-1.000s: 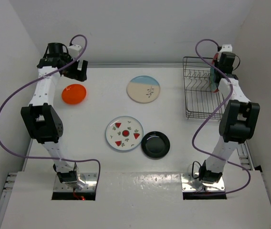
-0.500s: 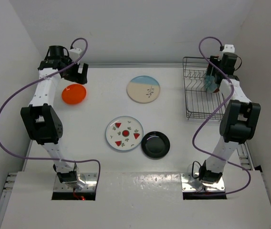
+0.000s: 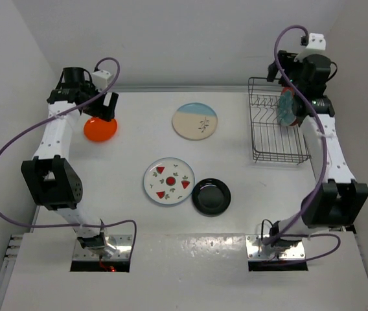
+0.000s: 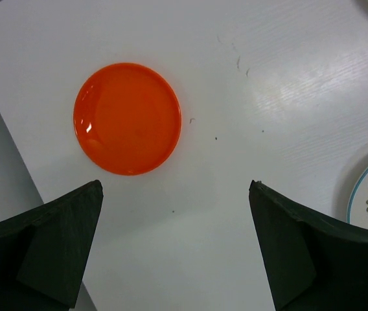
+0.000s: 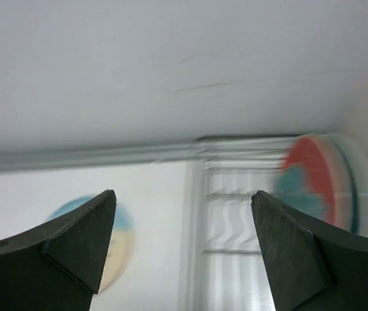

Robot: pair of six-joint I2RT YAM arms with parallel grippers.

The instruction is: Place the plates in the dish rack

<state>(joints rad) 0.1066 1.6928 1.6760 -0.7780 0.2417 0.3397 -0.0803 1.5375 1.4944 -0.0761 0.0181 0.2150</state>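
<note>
Red plate (image 3: 288, 107) stands in your dish rack (image 3: 266, 146) at 2 o'clock; right gripper (image 5: 183, 197) has lifted away, jaws wide, empty; left gripper (image 4: 174, 188) likewise.

Opened the right gripper (image 5: 183, 193) and drew it up, away from the dish rack (image 3: 268, 139) — left the red plate with teal flowers (image 3: 287, 109) standing on edge in the slots, no longer pinched. Swung the right elbow outward. Shifted the left gripper (image 4: 175, 184) toward the orange plate (image 4: 127, 118) — now overlapping its far rim from above.
</note>
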